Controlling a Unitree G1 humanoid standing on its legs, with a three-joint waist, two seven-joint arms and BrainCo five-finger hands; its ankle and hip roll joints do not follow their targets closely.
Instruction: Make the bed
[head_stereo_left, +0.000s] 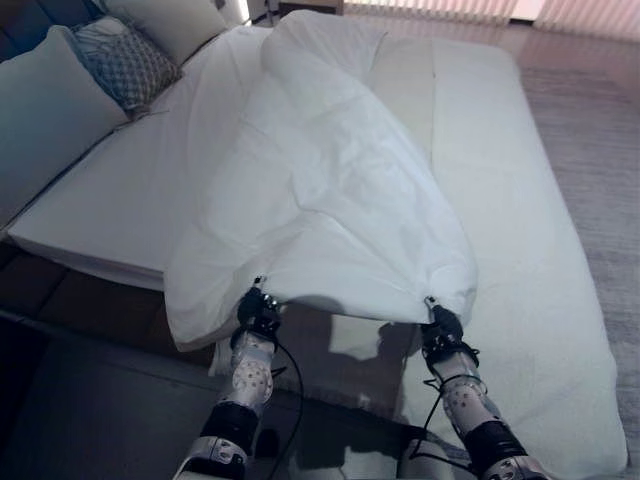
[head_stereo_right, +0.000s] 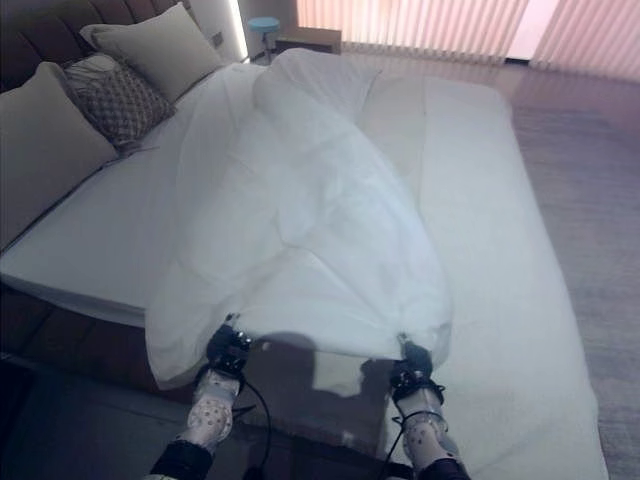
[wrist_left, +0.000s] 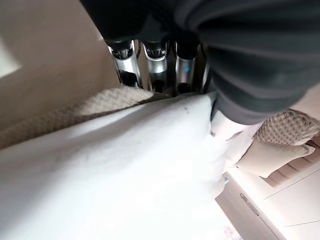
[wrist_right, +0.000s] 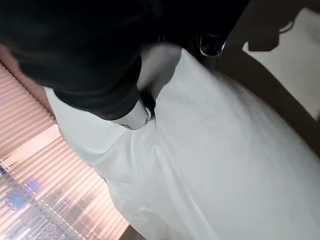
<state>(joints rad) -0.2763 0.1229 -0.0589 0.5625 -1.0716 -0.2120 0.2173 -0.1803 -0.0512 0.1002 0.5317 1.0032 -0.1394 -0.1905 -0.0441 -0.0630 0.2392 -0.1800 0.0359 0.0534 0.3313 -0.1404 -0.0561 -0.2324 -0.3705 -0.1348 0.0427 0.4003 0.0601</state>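
Both hands sit closest to the head camera, each holding the near edge of the white duvet (head_stereo_left: 330, 190). At the duvet's near-left corner, the left hand (head_stereo_left: 258, 312) has its fingers (wrist_left: 150, 62) curled against the hem, which is bunched up tight against them in its wrist view, so it is clamped on the cloth. At the near-right corner, the right hand (head_stereo_left: 441, 325) has the fabric gathered against its dark cover; a thumb tip (wrist_right: 145, 115) presses into a fold there, so it too appears to be gripping the duvet. Between the two hands the hem hangs in a shallow arc above the floor, lifted clear of the mattress edge. Beyond the hands the duvet runs away in a long, rumpled ridge across the bed (head_stereo_left: 520, 200), leaving bare white sheet on both sides. Well beyond the left hand, and to its left, a patterned cushion (head_stereo_left: 125, 62) leans between two plain pillows (head_stereo_left: 45, 115) at the headboard. Vertical blinds (head_stereo_right: 440, 25) show far past the right hand.
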